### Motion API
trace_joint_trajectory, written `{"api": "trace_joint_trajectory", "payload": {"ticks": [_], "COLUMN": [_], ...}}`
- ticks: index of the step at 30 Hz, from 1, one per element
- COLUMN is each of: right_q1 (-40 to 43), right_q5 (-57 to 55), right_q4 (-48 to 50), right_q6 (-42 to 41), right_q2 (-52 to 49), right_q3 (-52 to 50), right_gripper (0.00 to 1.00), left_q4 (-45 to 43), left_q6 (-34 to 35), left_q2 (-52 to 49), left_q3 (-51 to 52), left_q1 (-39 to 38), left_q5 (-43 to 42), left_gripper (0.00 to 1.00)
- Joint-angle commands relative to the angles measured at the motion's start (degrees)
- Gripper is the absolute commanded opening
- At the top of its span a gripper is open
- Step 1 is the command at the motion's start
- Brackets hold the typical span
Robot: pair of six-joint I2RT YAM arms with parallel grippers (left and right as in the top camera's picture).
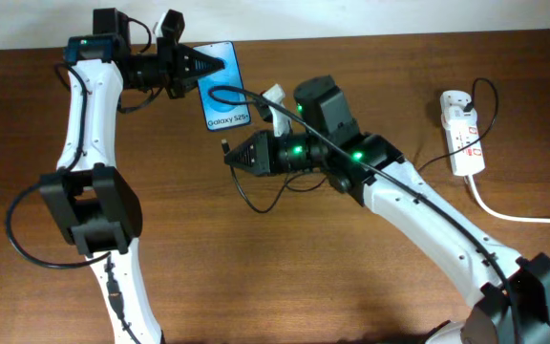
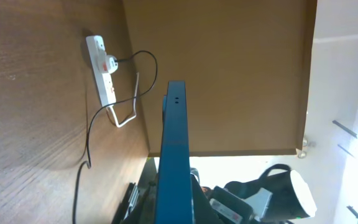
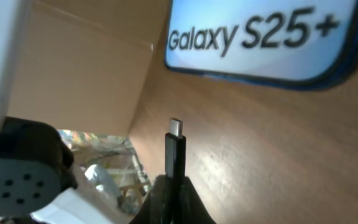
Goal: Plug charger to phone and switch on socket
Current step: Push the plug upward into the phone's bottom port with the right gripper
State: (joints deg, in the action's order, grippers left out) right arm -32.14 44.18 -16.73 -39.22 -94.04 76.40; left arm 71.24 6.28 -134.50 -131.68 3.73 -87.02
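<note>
- The left gripper (image 1: 201, 65) is clamped on the phone (image 1: 222, 84), gripping it at its left long edge.
- The phone is held near the far edge of the table (image 1: 179, 258), screen up, its white band reading "Galaxy S25+" at the end nearer the right arm.
- In the left wrist view the phone (image 2: 176, 143) shows edge-on, as a narrow blue strip rising from the bottom of the frame. It is held well above the table.
- The right gripper (image 1: 231, 153) is closed on the charger (image 1: 254, 204) just behind its small plug.
- The plug's metal tip sticks out past the fingertips.
- The rest of the thin black cable curls in a loop on the table beneath this gripper.
- In the right wrist view the charger (image 3: 176, 152) stands straight up from the right gripper (image 3: 171, 190), its tip aimed toward the white-band end of the phone (image 3: 253, 37).
- The tip is near the phone but apart from it, with bare wood between them, so the plug is not in the phone.
- The socket (image 1: 463, 134) lies on the right side of the table, well apart from both grippers.
- A white plug with a black cable (image 1: 458, 99) sits in its far end, and a thick white cord (image 1: 514, 216) runs from its near end to the right edge of the frame.
- The left wrist view also shows the socket (image 2: 101, 68), with a red mark on it. The position of its switches cannot be made out.
</note>
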Motion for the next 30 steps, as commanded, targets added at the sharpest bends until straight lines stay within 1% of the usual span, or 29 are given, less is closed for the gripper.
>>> {"api": "trace_joint_trajectory", "payload": {"ticks": [1, 8, 12, 21, 30], "right_q1": [-0.07, 1.14, 1.16, 1.14, 1.14], "right_q5": [0.79, 0.09, -1.68, -5.92, -6.54], "right_q4": [4.57, 8.48, 8.61, 8.68, 10.14], "right_q6": [-0.11, -0.33, -1.79, -1.81, -3.13], "right_q2": [-0.09, -0.09, -0.11, -0.11, -0.42], "right_q3": [-3.06, -3.26, -3.28, -3.28, -3.28], "right_gripper": [0.04, 0.04, 0.04, 0.04, 0.04], "left_q4": [-0.11, -0.04, -0.07, -0.04, -0.04], "left_q6": [0.55, 0.57, 0.57, 0.55, 0.55], "left_q2": [0.46, 0.46, 0.46, 0.46, 0.46], "left_q3": [-0.59, -0.59, -0.59, -0.59, -0.59], "left_q1": [1.01, 1.2, 1.22, 1.2, 1.14], "left_q5": [-3.17, -3.17, -3.17, -3.17, -3.17], "left_gripper": [0.0, 0.0, 0.0, 0.0, 0.0]}}
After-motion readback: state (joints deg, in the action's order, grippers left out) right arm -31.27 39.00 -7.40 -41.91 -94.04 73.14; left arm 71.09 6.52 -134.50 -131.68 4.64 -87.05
